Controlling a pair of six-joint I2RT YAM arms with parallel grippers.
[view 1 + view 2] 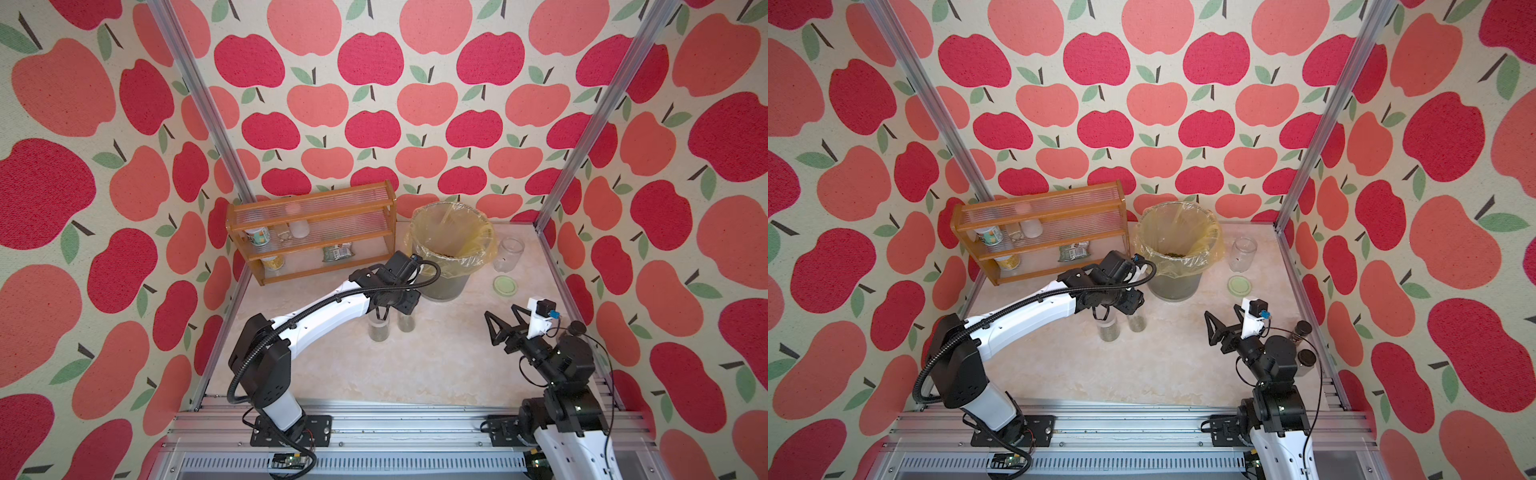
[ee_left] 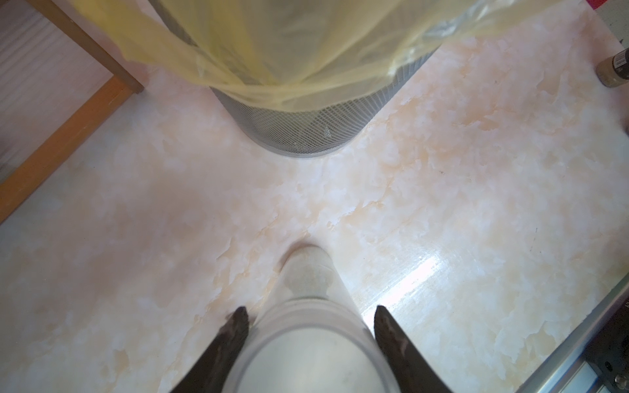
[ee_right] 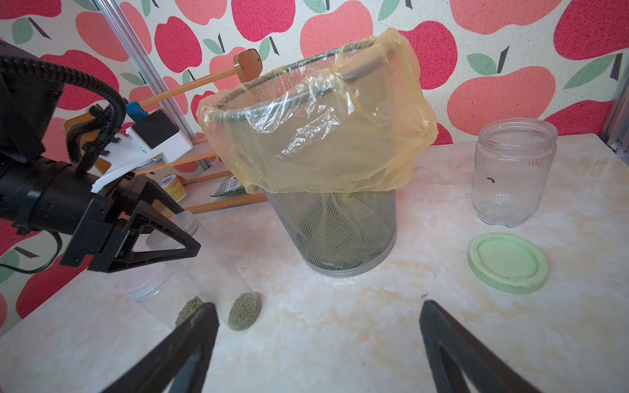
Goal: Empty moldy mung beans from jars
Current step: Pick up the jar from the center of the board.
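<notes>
Mung beans (image 3: 243,311) could scatter on the table (image 1: 415,374) if the jar (image 2: 303,299) tilts early; left gripper (image 2: 308,311) is clamped near its rim, right gripper (image 3: 316,306) is wide open

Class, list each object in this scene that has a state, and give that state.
left gripper: shut on gripped jar
gripped jar: upright, lidless, beans at bottom
neighbour jar: upright, lidless, beans at bottom
wide jar: upright, open, empty
green lid: off, flat on table
bin: upright, bagged, some beans inside
right gripper: open, empty
</notes>
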